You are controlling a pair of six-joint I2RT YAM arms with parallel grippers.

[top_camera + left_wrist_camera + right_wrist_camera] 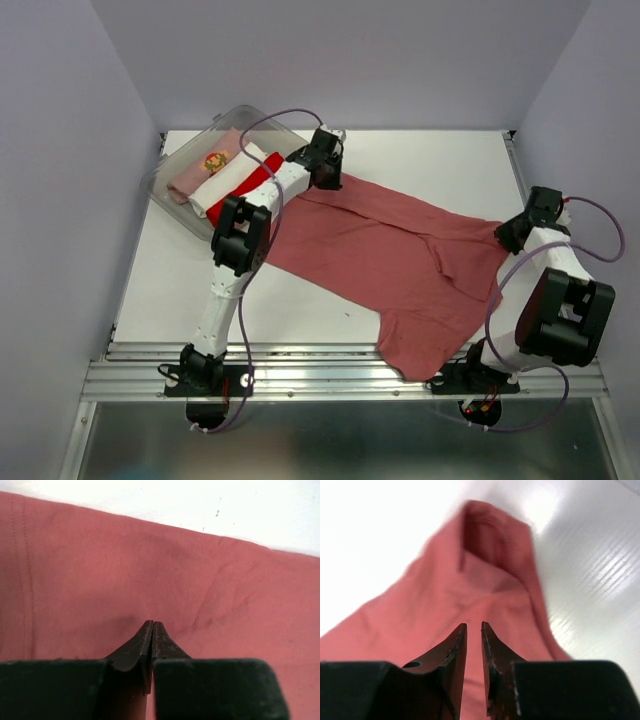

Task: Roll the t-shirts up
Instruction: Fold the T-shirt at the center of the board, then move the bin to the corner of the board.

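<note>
The large brick-red t-shirt lies spread flat across the table, with one part reaching the near edge. My left gripper is at the shirt's far left corner. In the left wrist view that gripper is shut, tips right at the cloth, with nothing visible between the jaws. My right gripper is at the shirt's right edge. In the right wrist view it stands narrowly open over a raised fold of the shirt. Pale pink, white and bright red rolled t-shirts lie in the tub.
A clear plastic tub sits at the table's far left corner, beside the left arm's forearm. Bare white table shows behind the shirt and at the near left. Grey walls close in the left, back and right sides.
</note>
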